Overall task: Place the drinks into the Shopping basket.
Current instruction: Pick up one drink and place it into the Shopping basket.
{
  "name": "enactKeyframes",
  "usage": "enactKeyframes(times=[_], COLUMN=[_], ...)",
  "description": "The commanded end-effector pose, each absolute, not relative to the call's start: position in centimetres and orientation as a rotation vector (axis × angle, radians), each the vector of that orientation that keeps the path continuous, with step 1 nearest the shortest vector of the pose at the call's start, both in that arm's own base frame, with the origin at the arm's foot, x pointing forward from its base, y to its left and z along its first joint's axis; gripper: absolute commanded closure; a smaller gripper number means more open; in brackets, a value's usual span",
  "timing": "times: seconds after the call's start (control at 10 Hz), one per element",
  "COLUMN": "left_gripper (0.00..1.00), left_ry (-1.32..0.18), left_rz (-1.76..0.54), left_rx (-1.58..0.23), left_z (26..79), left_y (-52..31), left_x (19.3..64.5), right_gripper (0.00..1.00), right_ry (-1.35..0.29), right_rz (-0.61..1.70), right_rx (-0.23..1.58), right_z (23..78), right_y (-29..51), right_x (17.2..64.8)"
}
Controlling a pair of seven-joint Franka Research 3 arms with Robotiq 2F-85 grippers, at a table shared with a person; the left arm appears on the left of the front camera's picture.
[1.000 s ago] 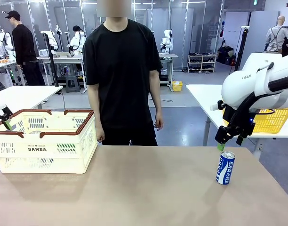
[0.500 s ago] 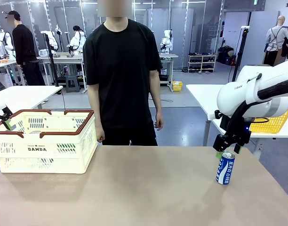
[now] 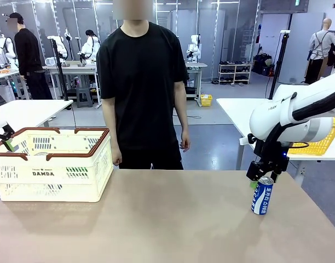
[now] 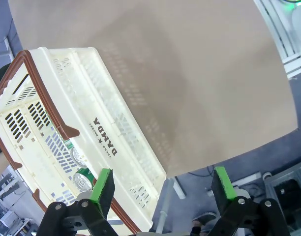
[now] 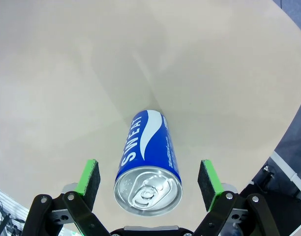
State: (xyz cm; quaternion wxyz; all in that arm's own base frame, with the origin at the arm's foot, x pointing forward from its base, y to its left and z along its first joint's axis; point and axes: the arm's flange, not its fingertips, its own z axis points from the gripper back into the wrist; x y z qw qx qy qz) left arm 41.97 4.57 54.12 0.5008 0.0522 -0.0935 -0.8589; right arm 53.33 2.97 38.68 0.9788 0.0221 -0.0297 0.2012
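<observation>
A blue and white drink can (image 3: 261, 195) stands upright near the table's right side. My right gripper (image 3: 261, 178) hangs just above it, open, and in the right wrist view the can's top (image 5: 148, 189) sits between the green pads (image 5: 89, 177) without touching them. The cream Shopping basket (image 3: 52, 164), with its brown rim, stands at the table's left. The left wrist view looks down on the basket (image 4: 106, 142), where two green cans (image 4: 80, 158) lie inside. My left gripper (image 4: 163, 184) hovers open above the basket's edge, and its tip (image 3: 9, 143) shows at the front view's far left.
A person in black (image 3: 141, 82) stands at the far side with arms down and hands off the table. The bare tabletop (image 3: 173, 219) stretches between basket and can. A yellow mesh basket (image 3: 315, 143) sits on another table behind my right arm.
My right arm has come down and slightly left, bringing its open gripper over the top of the blue can. The left arm and basket have not moved.
</observation>
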Motion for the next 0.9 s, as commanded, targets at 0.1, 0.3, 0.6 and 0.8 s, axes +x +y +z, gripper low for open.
enactKeyframes(times=[0.1,0.3,0.6,0.8], left_gripper=[0.00,0.00,0.00,0.00], left_ry=[-0.234,-0.234,-0.234,-0.234], left_rz=[-2.066,-2.066,-2.066,-2.066], left_rx=[0.122,0.122,0.122,0.122], left_z=[54.14,54.14,54.14,54.14], left_y=[4.59,4.59,4.59,4.59], left_x=[41.69,41.69,41.69,41.69], right_gripper=[0.00,0.00,0.00,0.05], right_ry=[-0.064,-0.061,-0.050,-0.045], right_rz=[0.433,0.428,0.419,0.422], right_rx=[0.066,0.052,0.039,0.043], right_z=[38.34,38.12,37.96,37.76], right_y=[2.96,2.98,2.82,2.77], right_x=[53.91,53.96,53.70,53.56])
